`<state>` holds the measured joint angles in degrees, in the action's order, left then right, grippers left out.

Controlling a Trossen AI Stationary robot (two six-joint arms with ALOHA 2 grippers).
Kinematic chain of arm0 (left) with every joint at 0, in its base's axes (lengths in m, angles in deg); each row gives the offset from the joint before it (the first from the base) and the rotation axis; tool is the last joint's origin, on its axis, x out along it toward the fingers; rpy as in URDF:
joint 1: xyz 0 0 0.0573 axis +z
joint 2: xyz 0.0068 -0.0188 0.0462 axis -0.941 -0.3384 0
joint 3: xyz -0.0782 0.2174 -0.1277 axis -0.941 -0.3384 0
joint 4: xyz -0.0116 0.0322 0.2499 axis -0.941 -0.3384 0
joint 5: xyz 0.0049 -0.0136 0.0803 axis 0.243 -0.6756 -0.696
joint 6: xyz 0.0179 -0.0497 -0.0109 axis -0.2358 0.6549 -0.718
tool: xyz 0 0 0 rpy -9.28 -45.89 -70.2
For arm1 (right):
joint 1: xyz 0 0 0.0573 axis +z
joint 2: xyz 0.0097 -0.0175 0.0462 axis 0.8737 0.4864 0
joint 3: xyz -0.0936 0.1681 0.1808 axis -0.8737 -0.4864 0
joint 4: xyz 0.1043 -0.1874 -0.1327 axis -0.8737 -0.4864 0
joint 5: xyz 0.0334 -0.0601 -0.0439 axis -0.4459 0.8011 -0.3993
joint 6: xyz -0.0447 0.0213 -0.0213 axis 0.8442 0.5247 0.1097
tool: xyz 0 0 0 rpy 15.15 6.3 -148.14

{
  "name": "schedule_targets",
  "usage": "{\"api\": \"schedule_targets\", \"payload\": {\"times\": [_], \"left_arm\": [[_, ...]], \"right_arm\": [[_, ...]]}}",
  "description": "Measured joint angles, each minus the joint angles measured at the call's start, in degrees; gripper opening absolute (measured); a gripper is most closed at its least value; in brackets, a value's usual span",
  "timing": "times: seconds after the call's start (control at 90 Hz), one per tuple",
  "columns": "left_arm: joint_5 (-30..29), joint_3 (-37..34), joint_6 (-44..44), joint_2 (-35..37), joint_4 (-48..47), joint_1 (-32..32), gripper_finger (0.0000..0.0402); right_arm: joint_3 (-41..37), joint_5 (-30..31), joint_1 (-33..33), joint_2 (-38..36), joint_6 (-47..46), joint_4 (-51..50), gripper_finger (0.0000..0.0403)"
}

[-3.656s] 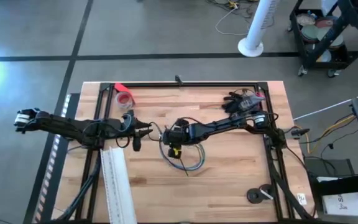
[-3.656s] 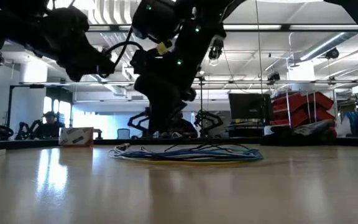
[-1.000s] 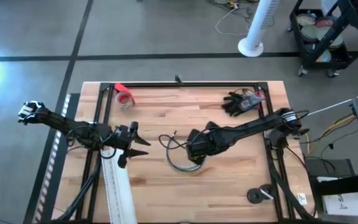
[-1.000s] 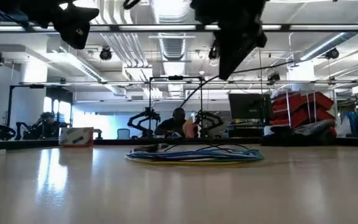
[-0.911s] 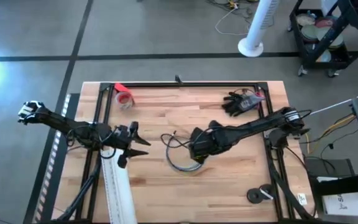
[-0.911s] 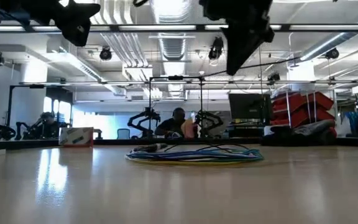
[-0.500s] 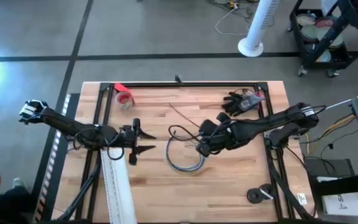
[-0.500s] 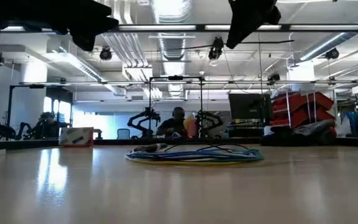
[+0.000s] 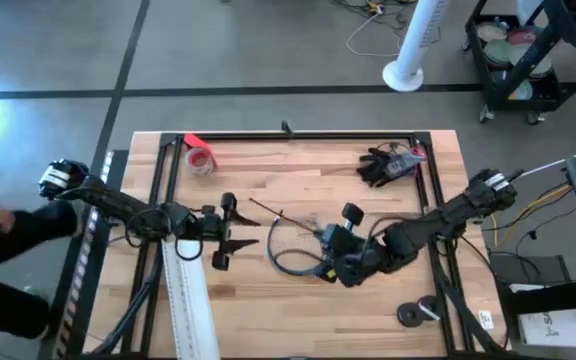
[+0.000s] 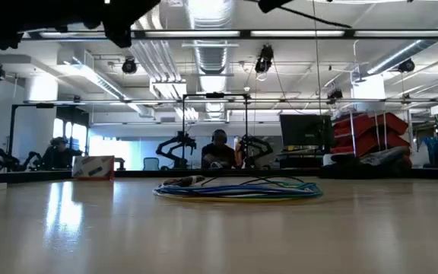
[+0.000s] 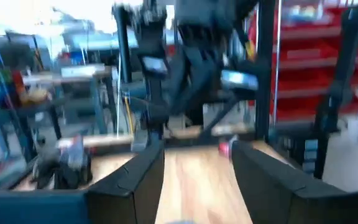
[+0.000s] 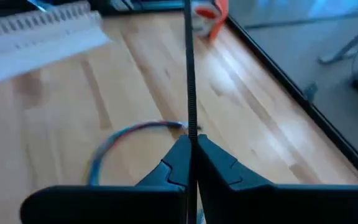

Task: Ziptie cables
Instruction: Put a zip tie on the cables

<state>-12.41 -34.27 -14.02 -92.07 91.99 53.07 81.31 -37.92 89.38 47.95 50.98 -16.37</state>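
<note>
**Zip tie pinched, cables loose on counter**

Right hand (image 12: pixel 191 163) clamped tight on a thin black zip tie (image 12: pixel 188 68), at 3 o'clock of the cables (image 9: pixel 293 255). Cables coiled mid-counter (image 9: pixel 298 185). Left hand (image 9: pixel 236 232) at their 9 o'clock, fingers spread apart, holding nothing.

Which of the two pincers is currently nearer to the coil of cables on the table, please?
The right. The right pincer, shut on a thin black zip tie, sits right beside the cables. The left pincer, open, is farther off, near the white strip.
</note>
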Motion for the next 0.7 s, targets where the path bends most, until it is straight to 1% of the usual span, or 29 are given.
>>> {"api": "schedule_targets", "payload": {"times": [0.156, 0.333, 0.456, 0.7], "left_arm": [[1.80, -0.02, -0.12, -2.55, 5.77, 0.00, 0.0184], [7.28, -0.02, 0.29, -5.77, 13.98, 0.00, 0.0179], [8.00, -0.02, 0.96, -7.03, 18.73, 0.00, 0.0174], [8.28, -0.02, 4.13, -7.14, 23.35, -0.02, 0.0161]], "right_arm": [[-2.05, 0.09, 1.83, 0.00, 1.76, 7.99, 0.0002], [-4.53, -0.17, 2.45, 0.00, 7.69, 18.60, 0.0002], [-4.57, -0.13, 2.39, 0.00, 9.10, 20.56, 0.0002], [-4.71, -0.63, 2.65, 0.86, 12.12, 24.59, 0.0002]]}}
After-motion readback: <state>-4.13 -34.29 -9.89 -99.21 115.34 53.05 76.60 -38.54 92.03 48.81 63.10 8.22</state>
